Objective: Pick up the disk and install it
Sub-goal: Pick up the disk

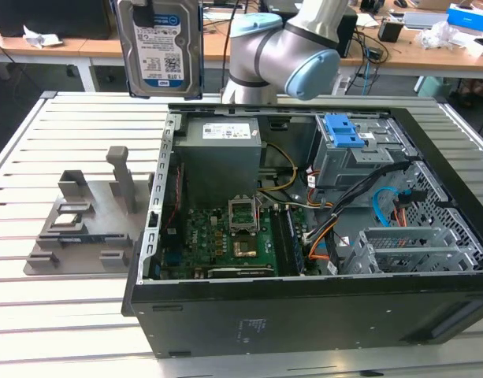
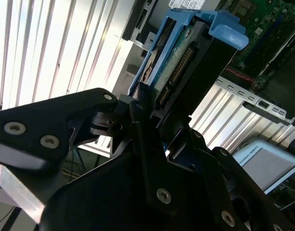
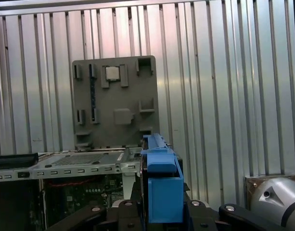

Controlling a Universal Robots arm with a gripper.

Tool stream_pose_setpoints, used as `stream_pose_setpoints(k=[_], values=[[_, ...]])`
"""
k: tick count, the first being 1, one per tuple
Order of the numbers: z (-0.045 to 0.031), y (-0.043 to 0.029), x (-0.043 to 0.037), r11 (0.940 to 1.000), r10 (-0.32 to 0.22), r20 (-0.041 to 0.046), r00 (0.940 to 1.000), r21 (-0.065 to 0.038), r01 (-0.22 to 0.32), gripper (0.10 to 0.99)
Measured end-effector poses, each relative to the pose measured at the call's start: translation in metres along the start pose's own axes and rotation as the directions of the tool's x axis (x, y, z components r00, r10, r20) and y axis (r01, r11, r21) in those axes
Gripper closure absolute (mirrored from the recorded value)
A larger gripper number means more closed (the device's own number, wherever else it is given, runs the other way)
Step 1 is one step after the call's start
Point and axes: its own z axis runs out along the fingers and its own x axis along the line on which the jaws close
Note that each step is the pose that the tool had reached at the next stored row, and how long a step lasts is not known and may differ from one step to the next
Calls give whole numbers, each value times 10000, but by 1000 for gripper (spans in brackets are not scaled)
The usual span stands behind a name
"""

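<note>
The disk (image 1: 161, 47) hangs upright high above the slatted table, over the far left corner of the open computer case (image 1: 304, 315) in the exterior view. Its silver face with the white-and-blue label faces the camera, and a blue carrier frame runs along its edges. My gripper (image 1: 146, 9) grips its upper end at the picture's top edge. In both wrist views the disk (image 2: 185, 57) (image 3: 160, 185) shows edge-on with its blue frame. My gripper (image 2: 166, 108) (image 3: 159, 214) is shut on it, one black finger (image 2: 140, 103) pressed against its side.
A grey fixture plate (image 1: 83, 220) with raised holders lies on the table at the exterior view's left. Inside the case are the motherboard (image 1: 225, 236), a grey power supply box (image 1: 221, 157), a cage with a blue latch (image 1: 343, 132) and a metal drive cage (image 1: 414, 248).
</note>
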Motion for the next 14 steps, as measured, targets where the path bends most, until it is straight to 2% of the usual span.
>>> stream_pose_setpoints(k=[7,14], values=[[-3,-224,-17,10000,-1,0,10000,1,1,722],[-7,-545,-42,10000,0,0,10000,0,0,722]])
